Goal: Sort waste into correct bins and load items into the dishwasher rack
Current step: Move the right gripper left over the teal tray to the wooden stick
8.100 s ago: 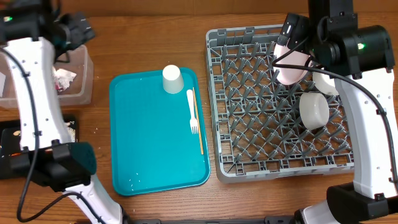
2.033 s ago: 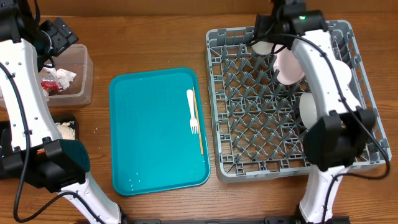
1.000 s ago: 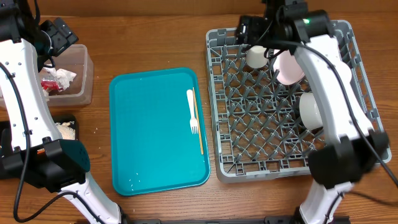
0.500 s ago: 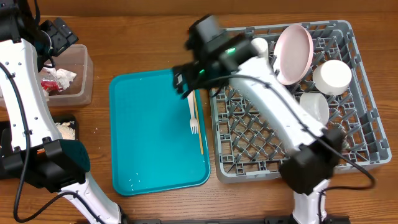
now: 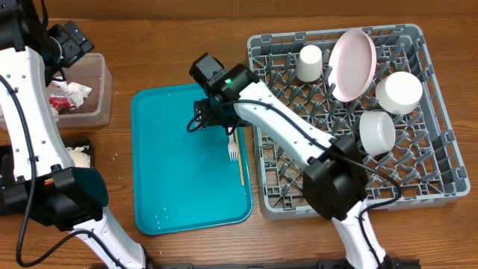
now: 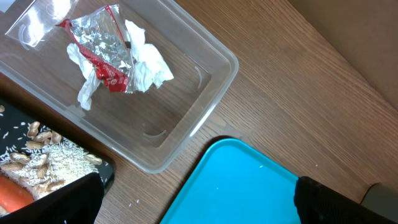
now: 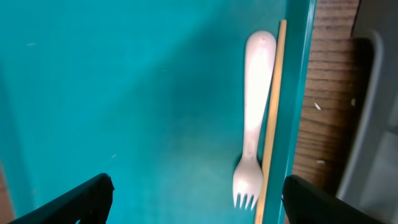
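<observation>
- Dishwasher rack fills the right of the overhead view.
- Teal tray sits centre.
- Right gripper hovers wide open and empty over the tray; left gripper, upper left, likewise.
- Fork lies against the stick at the tray's right edge; best to straddle the handle alone.

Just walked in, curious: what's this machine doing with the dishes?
It is clearing up. The right gripper hovers open over the white fork and wooden stick on the teal tray. The plate, cup and two bowls sit in the grey rack. The left gripper hangs open near the clear tub holding the wrapper and napkin.
</observation>
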{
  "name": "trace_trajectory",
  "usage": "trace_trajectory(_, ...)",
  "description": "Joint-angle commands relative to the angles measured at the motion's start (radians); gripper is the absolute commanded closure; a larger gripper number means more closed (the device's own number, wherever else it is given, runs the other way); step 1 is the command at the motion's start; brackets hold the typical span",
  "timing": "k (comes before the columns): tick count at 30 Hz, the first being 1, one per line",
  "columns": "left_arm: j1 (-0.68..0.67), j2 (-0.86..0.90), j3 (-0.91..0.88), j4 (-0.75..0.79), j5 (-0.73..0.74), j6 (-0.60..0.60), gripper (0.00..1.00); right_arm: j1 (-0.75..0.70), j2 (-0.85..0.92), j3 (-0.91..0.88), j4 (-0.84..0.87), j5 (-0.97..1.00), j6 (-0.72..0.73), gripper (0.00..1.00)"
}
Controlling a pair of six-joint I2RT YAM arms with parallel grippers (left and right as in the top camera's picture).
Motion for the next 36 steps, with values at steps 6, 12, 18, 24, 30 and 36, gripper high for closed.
trace_trajectory(6, -0.002, 0.008, 0.002, 0.000, 0.004, -0.007, 0.00, 0.003, 0.074, -0.003, 0.016, 0.063, 0.032, 0.10)
trace_trajectory(12, -0.002, 0.008, 0.002, 0.000, 0.004, -0.007, 0.00, 0.004, 0.108, -0.004, 0.016, 0.067, 0.033, 0.12)
trace_trajectory(18, -0.002, 0.008, 0.002, 0.000, 0.004, -0.007, 0.00, 0.008, 0.126, -0.005, 0.020, 0.077, 0.033, 0.14)
trace_trajectory(24, -0.002, 0.008, 0.002, 0.000, 0.004, -0.007, 0.00, 0.019, 0.129, -0.012, 0.033, 0.078, 0.035, 0.14)
trace_trajectory(30, -0.002, 0.008, 0.002, 0.000, 0.004, -0.007, 0.00, 0.025, 0.129, -0.044, 0.050, 0.122, 0.085, 0.14)
trace_trajectory(36, -0.002, 0.008, 0.002, 0.000, 0.004, -0.007, 0.00, 0.026, 0.129, -0.050, 0.048, 0.113, 0.085, 0.14)
